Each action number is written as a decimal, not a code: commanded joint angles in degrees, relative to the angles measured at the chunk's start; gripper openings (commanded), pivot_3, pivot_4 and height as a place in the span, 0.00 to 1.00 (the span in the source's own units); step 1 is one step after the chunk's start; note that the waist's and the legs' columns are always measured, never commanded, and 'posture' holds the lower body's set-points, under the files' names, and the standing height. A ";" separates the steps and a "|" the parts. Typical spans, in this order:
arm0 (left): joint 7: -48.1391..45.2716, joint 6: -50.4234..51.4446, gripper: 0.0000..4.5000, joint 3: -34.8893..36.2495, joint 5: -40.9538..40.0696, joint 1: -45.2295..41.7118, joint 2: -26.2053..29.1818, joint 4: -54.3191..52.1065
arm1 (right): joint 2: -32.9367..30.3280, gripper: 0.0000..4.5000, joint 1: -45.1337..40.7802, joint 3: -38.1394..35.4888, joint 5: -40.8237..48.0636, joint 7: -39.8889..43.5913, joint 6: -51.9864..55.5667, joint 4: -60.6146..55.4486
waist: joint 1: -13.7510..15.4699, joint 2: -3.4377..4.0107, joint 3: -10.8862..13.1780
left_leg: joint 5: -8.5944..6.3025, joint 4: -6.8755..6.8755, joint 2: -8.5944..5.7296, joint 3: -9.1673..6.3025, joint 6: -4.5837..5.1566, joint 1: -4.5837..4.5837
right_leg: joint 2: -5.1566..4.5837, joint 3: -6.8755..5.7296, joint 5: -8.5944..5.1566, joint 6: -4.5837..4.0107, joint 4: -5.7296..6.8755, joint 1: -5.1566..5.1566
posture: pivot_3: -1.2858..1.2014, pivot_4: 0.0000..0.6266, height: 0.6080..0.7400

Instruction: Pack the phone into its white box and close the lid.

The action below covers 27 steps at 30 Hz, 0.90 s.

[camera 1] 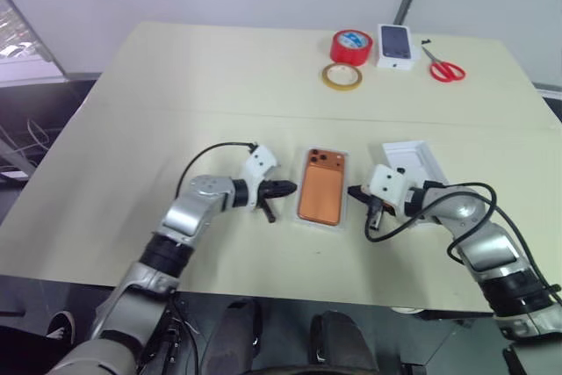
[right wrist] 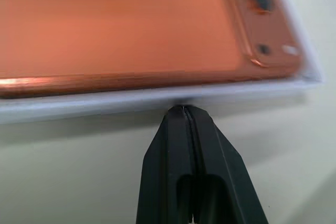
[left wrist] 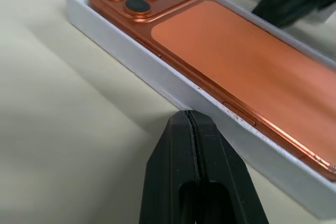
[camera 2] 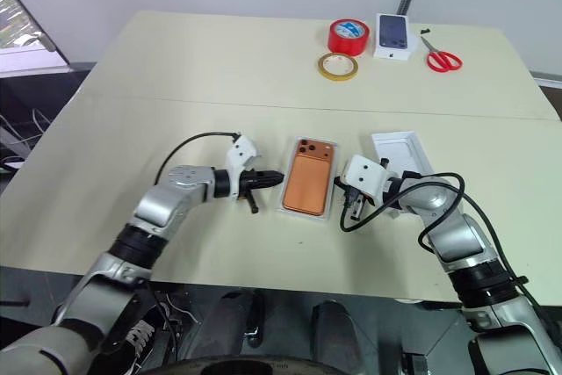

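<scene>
The orange phone (camera 1: pixel 321 186) lies back up, three lenses at its far end, inside the shallow white box (left wrist: pixel 157 77) in the middle of the table. My left gripper (camera 1: pixel 290 188) is shut with nothing in it, its tip at the box's left long wall. My right gripper (camera 1: pixel 353 192) is shut and empty too, its tip at the right long wall (right wrist: pixel 105 103). In both wrist views the black fingers (left wrist: pixel 191 171) are pressed together. The white lid (camera 1: pixel 411 157) lies open side up just right of the box, partly behind my right arm.
At the far edge of the table are a red tape roll (camera 1: pixel 351 46), a yellowish tape ring (camera 1: pixel 341 76), a small white box with a phone picture (camera 1: pixel 397 45) and red scissors (camera 1: pixel 445 68). Cables loop off both wrists.
</scene>
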 commanded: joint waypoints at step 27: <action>-3.22 -7.14 0.01 -1.70 6.22 -4.25 -9.67 7.36 | -6.00 0.00 6.22 -8.48 2.02 2.15 1.75 -3.76 | -2.00 0.07 0.01 | -0.06 -0.01 0.10 0.05 0.09 0.02 | 0.00 0.04 -0.03 0.06 -0.01 -0.05 | 0.52 0.24 0.91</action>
